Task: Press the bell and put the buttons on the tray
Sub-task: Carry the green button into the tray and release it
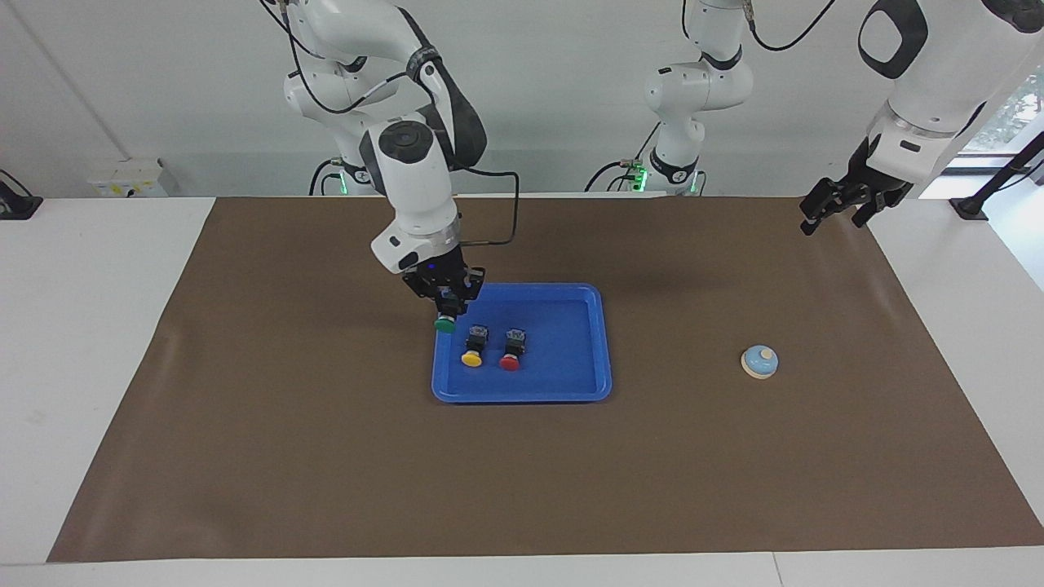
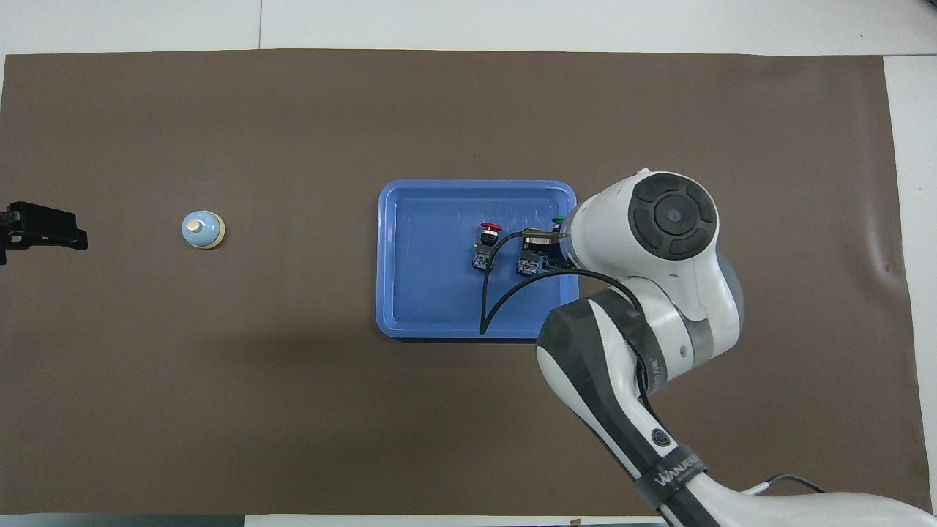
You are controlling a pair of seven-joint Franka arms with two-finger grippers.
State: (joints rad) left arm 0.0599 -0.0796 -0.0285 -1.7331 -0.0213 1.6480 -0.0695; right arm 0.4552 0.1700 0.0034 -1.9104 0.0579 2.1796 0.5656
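The blue tray lies at the middle of the brown mat. The yellow button and the red button lie on their sides in it, side by side. My right gripper is shut on the green button and holds it just over the tray's rim at the right arm's end. The bell stands on the mat toward the left arm's end. My left gripper hangs open and empty in the air over the mat's edge, well away from the bell. In the overhead view the right arm covers its gripper; the tray, red button, green cap and bell show.
The brown mat covers most of the white table. A black cable from the right arm hangs over the tray. A black stand sits at the table's corner by the right arm's end.
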